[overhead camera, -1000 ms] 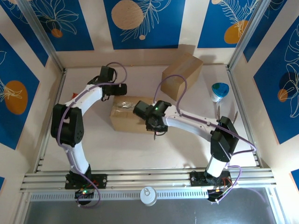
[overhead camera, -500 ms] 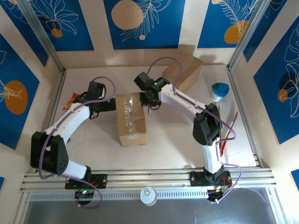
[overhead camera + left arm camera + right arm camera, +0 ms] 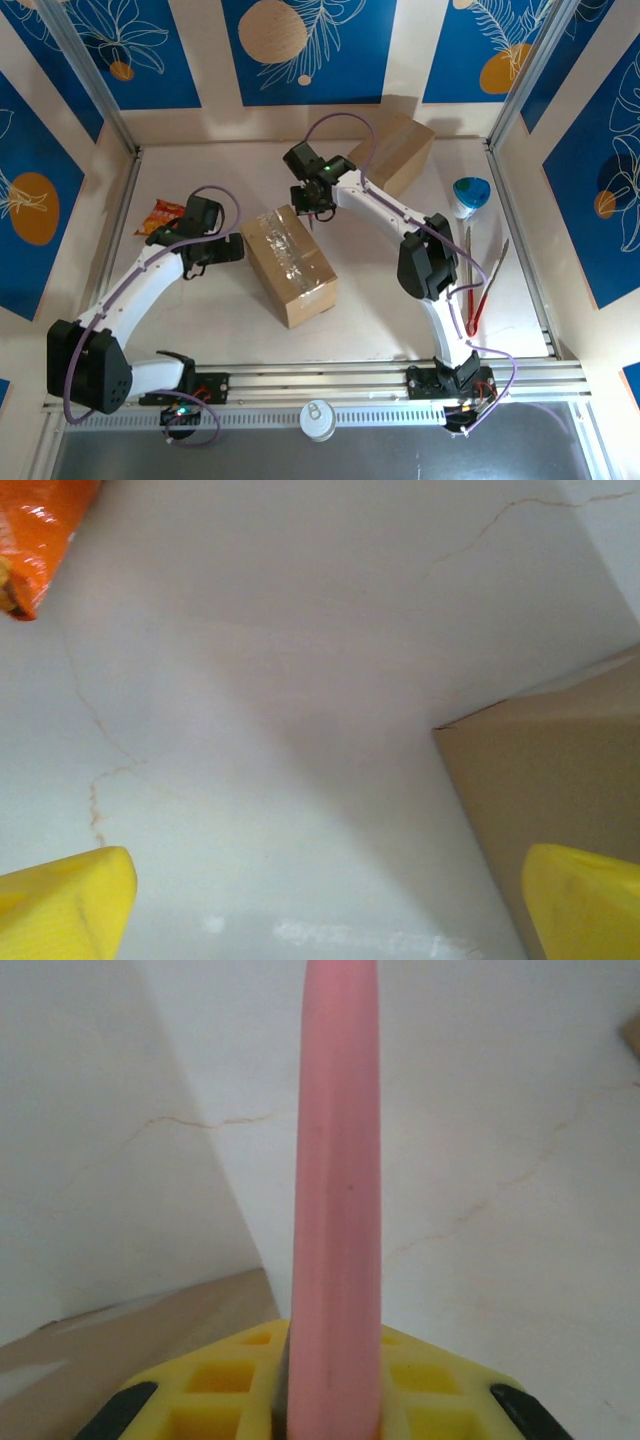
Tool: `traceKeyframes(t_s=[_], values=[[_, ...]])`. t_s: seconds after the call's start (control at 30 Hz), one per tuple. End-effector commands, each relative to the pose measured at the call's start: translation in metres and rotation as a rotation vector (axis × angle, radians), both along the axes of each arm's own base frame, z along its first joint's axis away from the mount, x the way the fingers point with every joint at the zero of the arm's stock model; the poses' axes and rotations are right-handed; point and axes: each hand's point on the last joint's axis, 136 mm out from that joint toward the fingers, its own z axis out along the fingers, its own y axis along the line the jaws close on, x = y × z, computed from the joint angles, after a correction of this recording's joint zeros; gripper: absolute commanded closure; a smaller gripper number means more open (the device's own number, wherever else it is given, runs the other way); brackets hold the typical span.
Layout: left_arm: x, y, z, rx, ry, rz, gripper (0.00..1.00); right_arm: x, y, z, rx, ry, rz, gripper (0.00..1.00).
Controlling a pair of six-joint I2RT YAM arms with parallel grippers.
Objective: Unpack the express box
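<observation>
Our right pincer (image 3: 335, 1360) is clamped on a pink tool (image 3: 338, 1160) and hangs over the far end of the taped box (image 3: 290, 265). Our left pincer (image 3: 330, 890) gapes wide, with that box's corner just to its right. We judge the tape needs slitting: brace the box's side with the left, then draw the tip shallowly along the seam. We count two cardboard boxes, the plain box (image 3: 392, 152) beyond the right pincer, plus one orange packet (image 3: 35, 535), one cup (image 3: 471, 195) and one can (image 3: 318, 420).

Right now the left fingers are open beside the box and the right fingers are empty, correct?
No: the right fingers are shut on a pink tool, as the right wrist view shows. The left fingers are open beside the box.
</observation>
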Motion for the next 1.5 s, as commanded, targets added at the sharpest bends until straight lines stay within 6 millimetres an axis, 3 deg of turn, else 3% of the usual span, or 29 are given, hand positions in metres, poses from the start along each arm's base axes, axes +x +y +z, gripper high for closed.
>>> traceKeyframes(t_s=[0.0, 0.17, 0.37, 0.5, 0.63, 0.77, 0.9, 1.17, 1.47], values=[[-0.006, 0.016, 0.026, 0.066, -0.019, 0.053, 0.01, -0.022, -0.042, 0.055, -0.055, -0.11, -0.09, 1.0], [-0.006, 0.019, 0.054, 0.068, -0.056, 0.057, 0.02, -0.085, -0.096, 0.066, -0.16, -0.131, -0.169, 1.0], [0.013, 0.0, 0.09, -0.021, -0.162, -0.004, 0.0, -0.174, -0.141, 0.046, -0.22, -0.048, -0.224, 1.0], [0.037, -0.02, 0.104, -0.09, -0.221, -0.067, 0.0, -0.22, -0.141, 0.023, -0.197, 0.041, -0.23, 1.0], [0.061, -0.04, 0.102, -0.151, -0.241, -0.117, 0.0, -0.247, -0.12, 0.0, -0.163, 0.116, -0.201, 1.0], [0.073, -0.054, 0.093, -0.213, -0.232, -0.132, 0.0, -0.251, -0.088, -0.015, -0.078, 0.153, -0.167, 1.0], [0.069, -0.058, 0.088, -0.25, -0.248, -0.131, 0.0, -0.242, -0.066, -0.014, -0.03, 0.151, -0.154, 1.0], [0.055, -0.06, 0.065, -0.26, -0.212, -0.169, 0.0, -0.214, -0.056, -0.012, -0.019, 0.14, -0.16, 1.0], [0.049, -0.07, 0.051, -0.325, -0.215, -0.196, 0.0, -0.179, -0.055, -0.009, 0.031, 0.137, -0.158, 1.0]])
